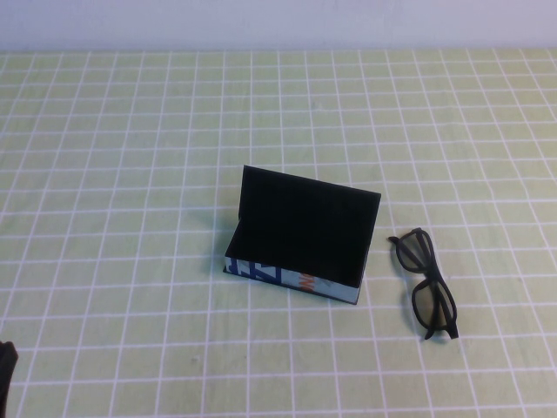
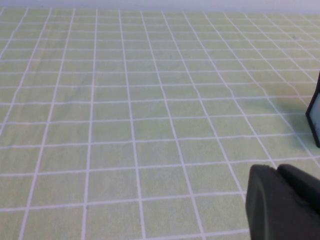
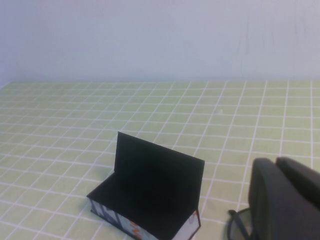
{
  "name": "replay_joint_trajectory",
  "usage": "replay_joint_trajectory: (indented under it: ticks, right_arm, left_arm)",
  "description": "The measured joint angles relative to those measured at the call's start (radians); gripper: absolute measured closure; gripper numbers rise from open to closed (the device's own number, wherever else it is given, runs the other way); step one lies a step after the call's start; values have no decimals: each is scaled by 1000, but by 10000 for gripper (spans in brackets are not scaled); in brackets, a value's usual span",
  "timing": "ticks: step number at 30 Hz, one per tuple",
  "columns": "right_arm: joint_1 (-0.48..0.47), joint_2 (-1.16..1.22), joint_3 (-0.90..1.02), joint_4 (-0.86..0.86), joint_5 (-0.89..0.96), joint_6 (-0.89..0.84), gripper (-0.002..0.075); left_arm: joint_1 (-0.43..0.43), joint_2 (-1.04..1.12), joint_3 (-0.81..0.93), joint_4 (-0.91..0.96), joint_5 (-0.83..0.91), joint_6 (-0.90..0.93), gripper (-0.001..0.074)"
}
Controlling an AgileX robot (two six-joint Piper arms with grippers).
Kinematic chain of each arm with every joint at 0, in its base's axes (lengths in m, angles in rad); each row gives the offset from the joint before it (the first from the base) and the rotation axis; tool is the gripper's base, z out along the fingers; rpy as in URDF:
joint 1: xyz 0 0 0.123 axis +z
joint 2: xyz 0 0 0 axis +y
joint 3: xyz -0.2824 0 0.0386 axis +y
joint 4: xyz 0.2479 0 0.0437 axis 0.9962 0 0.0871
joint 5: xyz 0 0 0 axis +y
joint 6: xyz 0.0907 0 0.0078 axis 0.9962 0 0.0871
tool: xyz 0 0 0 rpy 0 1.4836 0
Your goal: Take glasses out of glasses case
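Observation:
The glasses case (image 1: 300, 235) stands open mid-table, its black lid upright and its black interior empty. Its pale printed front faces the robot. The glasses (image 1: 426, 283), black with dark lenses, lie on the cloth just right of the case, arms folded. My right gripper (image 3: 276, 161) is out of the high view; in its wrist view it is shut and empty, held above the table on the near side of the case (image 3: 155, 190), with the glasses (image 3: 237, 225) partly hidden behind its fingers. My left gripper (image 2: 277, 169) is shut and empty, low at the table's near left corner (image 1: 4, 366).
A green cloth with a white grid (image 1: 130, 174) covers the whole table. A pale wall (image 3: 160, 40) rises behind its far edge. One corner of the case (image 2: 314, 115) shows at the edge of the left wrist view.

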Motion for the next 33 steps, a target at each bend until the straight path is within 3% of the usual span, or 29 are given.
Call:
replay_joint_trajectory:
  ticks: [14, 21, 27, 33]
  right_arm:
    - [-11, -35, 2, 0, 0, 0, 742]
    - [-185, -125, 19, -19, -19, -2, 742]
    - [-331, -220, 165, -68, -57, -2, 742]
    - [-376, -371, 369, -74, -116, -2, 743]
  left_arm:
    - [0, 0, 0, 0, 0, 0, 739]
    - [0, 0, 0, -2, 0, 0, 739]
    - [0, 0, 0, -2, 0, 0, 739]
    - [0, 0, 0, -2, 0, 0, 739]
